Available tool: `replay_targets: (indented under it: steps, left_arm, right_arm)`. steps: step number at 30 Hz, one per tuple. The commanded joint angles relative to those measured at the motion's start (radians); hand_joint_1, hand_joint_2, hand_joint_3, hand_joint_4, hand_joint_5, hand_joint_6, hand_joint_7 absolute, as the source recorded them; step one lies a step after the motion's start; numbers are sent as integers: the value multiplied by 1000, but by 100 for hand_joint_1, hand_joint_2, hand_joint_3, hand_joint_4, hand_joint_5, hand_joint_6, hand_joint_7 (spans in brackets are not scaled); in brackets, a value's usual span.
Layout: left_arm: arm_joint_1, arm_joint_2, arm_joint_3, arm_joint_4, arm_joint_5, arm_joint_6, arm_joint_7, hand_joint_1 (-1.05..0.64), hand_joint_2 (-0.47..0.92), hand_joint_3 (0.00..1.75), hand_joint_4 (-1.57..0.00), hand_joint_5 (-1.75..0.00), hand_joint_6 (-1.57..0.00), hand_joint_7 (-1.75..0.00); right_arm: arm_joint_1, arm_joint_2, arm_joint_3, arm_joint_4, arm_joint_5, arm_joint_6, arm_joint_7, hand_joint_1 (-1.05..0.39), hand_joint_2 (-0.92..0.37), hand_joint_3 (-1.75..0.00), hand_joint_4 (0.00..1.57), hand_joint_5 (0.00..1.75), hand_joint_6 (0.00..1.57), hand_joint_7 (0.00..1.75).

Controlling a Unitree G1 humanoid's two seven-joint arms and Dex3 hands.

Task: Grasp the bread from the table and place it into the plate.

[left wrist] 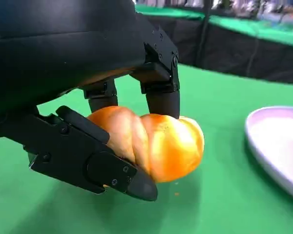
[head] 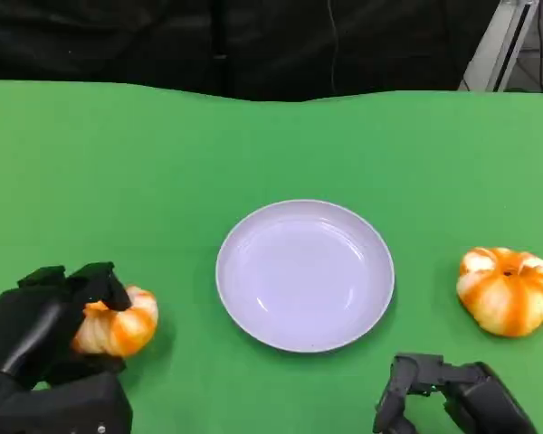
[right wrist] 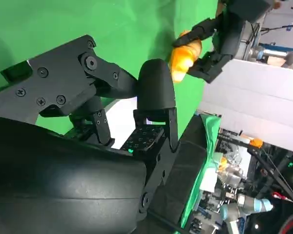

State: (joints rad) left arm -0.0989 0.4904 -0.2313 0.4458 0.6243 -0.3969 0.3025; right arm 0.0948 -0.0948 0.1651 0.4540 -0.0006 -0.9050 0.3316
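Observation:
My left hand (head: 45, 334) grips an orange glazed bread (head: 118, 325) at the table's near left, left of the plate. In the left wrist view its fingers (left wrist: 161, 92) close over the top of the bread (left wrist: 161, 144) and the thumb presses its side. I cannot tell whether the bread touches the cloth. The round white plate (head: 305, 274) sits empty at the table's centre; its rim (left wrist: 278, 141) shows beyond the bread. My right hand (head: 448, 393) hovers near the front edge, right of the plate, fingers closed and holding nothing. The right wrist view catches the bread (right wrist: 185, 56) in the left hand (right wrist: 224, 34).
A second orange, pumpkin-shaped bread (head: 509, 289) lies on the green cloth (head: 163, 163) to the right of the plate, beyond my right hand. A black backdrop closes the far edge of the table.

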Motion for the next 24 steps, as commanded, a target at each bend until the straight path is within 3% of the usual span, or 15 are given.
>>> replay_targets:
  steps: [1, 12, 24]
  left_arm:
    - [49, 10, 32, -150, 17, 18, 18, -9, 83, 1, -53, -175, -52, -164]
    - [90, -18, 54, -451, 39, 58, -43, -6, 83, 0, -53, -175, -57, -153]
    - [-47, -108, -10, -380, 20, -28, -71, -4, 80, 0, -51, -175, -58, -151]
  right_arm:
    - [-3, -5, -7, 10, 12, -1, -2, -23, -62, -93, 79, 155, 77, 134]
    - [-12, 1, -6, 26, 9, -13, -3, -25, -62, -92, 80, 155, 78, 133]
    - [-21, 8, -3, 39, -1, -14, -11, -27, -62, -91, 80, 154, 78, 134]
